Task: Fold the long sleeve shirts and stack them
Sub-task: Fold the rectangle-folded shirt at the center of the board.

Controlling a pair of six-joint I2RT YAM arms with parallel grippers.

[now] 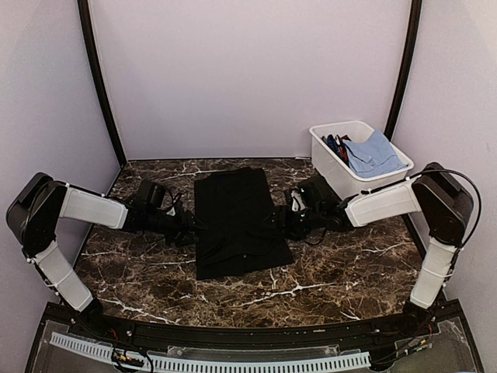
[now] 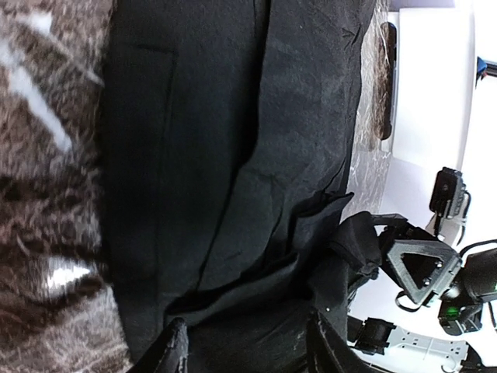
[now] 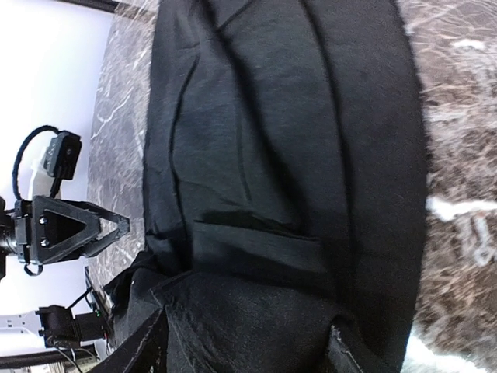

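A plain black long sleeve shirt (image 1: 235, 221) lies flat on the marble table as a long folded rectangle, with creases and overlapping layers. My left gripper (image 1: 190, 227) is at its left edge and my right gripper (image 1: 281, 221) at its right edge, facing each other across the cloth. In the left wrist view the left gripper (image 2: 248, 351) is open, its fingers (image 2: 175, 350) wide apart over the black shirt (image 2: 233, 155). In the right wrist view the right gripper (image 3: 248, 351) is open as well, with a raised fold of the shirt (image 3: 256, 249) lying between its fingers (image 3: 345, 353).
A white bin (image 1: 339, 172) stands at the back right with a light blue shirt (image 1: 375, 153) and darker clothes inside. Purple walls close in the table on three sides. The arm bases sit along the near edge.
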